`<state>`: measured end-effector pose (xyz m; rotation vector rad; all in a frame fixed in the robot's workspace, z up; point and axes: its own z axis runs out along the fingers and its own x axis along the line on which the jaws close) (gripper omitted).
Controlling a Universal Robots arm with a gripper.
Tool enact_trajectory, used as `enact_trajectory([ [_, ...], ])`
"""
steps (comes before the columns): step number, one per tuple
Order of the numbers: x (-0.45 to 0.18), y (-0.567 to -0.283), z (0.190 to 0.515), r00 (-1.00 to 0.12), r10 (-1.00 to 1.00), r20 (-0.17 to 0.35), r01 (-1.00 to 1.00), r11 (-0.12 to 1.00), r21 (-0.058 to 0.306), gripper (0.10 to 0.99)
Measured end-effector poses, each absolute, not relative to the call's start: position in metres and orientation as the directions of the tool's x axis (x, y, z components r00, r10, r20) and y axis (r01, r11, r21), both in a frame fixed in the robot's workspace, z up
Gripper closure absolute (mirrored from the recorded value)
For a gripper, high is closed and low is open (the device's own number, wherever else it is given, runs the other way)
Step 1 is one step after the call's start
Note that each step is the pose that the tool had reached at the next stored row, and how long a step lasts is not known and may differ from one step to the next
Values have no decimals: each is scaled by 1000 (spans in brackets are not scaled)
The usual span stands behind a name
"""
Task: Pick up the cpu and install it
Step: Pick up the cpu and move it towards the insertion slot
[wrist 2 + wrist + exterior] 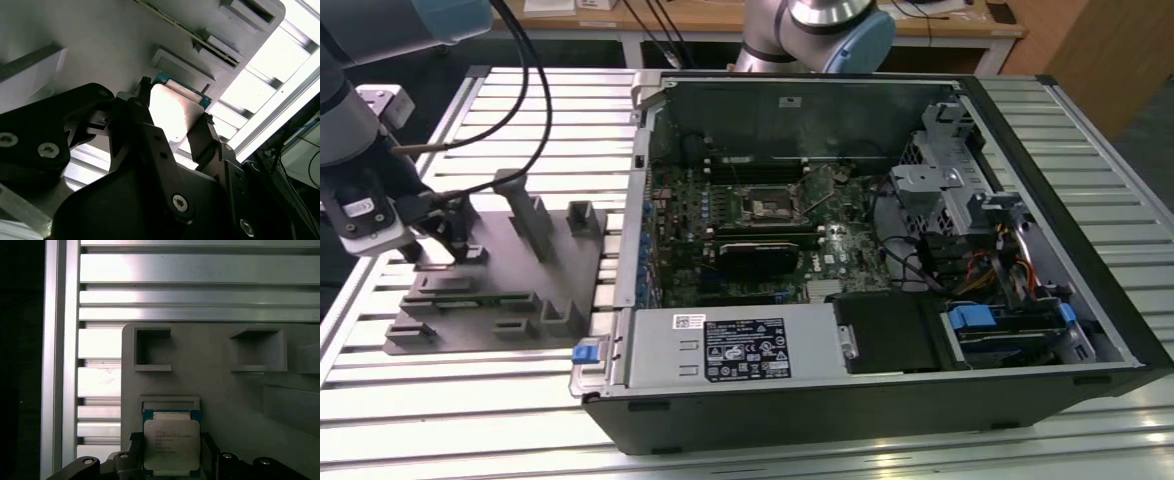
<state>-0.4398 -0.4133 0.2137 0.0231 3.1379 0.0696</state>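
The cpu, a small square chip with a pale silvery top on a green board, lies at a shallow seat of the grey fixture plate. In both wrist views my gripper has one black finger against each of two opposite edges of the chip, shut on it. The second wrist view shows the cpu bright between the fingers. In the exterior view my gripper reaches down onto the fixture at that view's left. The black socket frame sits in the open computer case, far from the gripper.
The open computer case lies on the slatted aluminium table, to the exterior view's right of the fixture. Grey upright blocks rise from the fixture beside the gripper. A second arm's base stands behind the case. Cables hang above.
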Motion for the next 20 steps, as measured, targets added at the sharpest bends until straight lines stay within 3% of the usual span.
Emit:
enact_trajectory([
  [20, -440, -413, 223, -1000, 15, -2, 15, 999, 44, 545],
])
